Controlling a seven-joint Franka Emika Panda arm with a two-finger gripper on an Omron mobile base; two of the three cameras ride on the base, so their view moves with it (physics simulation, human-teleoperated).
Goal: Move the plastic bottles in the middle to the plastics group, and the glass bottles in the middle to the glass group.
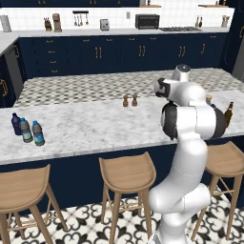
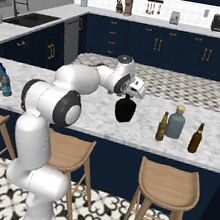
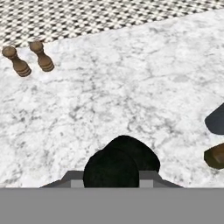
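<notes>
The gripper (image 2: 128,96) is clenched on the neck of the squat black bottle (image 2: 124,110), which hangs upright under it; whether its base touches the marble counter (image 2: 143,133) or rides just above it cannot be told. In the hand view the bottle's round dark body (image 3: 117,165) sits at 6 o'clock, between the finger tips.

At 3 o'clock from the black bottle in the right base view stands the glass group: a slender olive-green bottle (image 2: 162,127) just beside a wide grey-blue bottle with a tan stopper (image 2: 176,122), then a dark-brown beer bottle (image 2: 196,138) a little apart. Nothing stands between the black bottle and them.

Two small brown shakers (image 3: 28,60) stand at 10 o'clock in the hand view, near the counter's far edge.

Far off at 9 o'clock, at the counter's other end, a dark blue bottle (image 1: 16,124) and two clear water bottles with blue labels (image 1: 32,132) stand close together.

Wooden stools (image 1: 127,173) line the counter's near side. Navy cabinets (image 1: 119,52), a patterned tile floor and a toaster oven (image 1: 147,21) lie behind.
</notes>
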